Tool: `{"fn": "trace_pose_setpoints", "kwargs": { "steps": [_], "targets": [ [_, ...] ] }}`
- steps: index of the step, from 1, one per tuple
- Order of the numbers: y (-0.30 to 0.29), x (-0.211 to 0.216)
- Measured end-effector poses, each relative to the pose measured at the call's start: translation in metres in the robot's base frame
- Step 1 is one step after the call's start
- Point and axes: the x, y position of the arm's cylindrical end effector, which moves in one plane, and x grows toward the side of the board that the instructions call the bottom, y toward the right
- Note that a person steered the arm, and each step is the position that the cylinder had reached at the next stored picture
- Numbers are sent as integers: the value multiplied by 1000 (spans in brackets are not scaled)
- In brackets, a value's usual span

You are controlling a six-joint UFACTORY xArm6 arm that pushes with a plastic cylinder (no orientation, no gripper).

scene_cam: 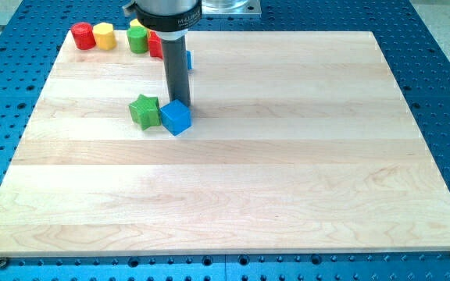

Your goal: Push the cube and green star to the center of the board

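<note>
Pale striped wood table [287, 172]; blue cube [176, 117]; green star [144, 110]; red cylinder [82, 36]; yellow block [104, 35]; dark rod.

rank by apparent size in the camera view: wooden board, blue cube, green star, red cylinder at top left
1. wooden board, by far the largest.
2. blue cube and green star: they look about alike, so no ranking between them.
3. red cylinder: looks slightly smaller, though it lies farther up the view, so this is unsure.

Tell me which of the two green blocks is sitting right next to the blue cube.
The green star, touching the blue cube's left side, with my tip just behind the cube. The other green block stands far off in the row at the view's top.
</note>
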Motion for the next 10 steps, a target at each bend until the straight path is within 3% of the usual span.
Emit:
{"fn": "trace_pose_setpoints", "kwargs": {
  "steps": [2,3,4,5,6,7,8,9,10],
  "targets": [
    [-94,-4],
    [-88,27],
    [2,18],
    [41,47],
    [-2,32],
    [-24,57],
    [-84,61],
    [-70,99],
    [-22,79]
  ]
}}
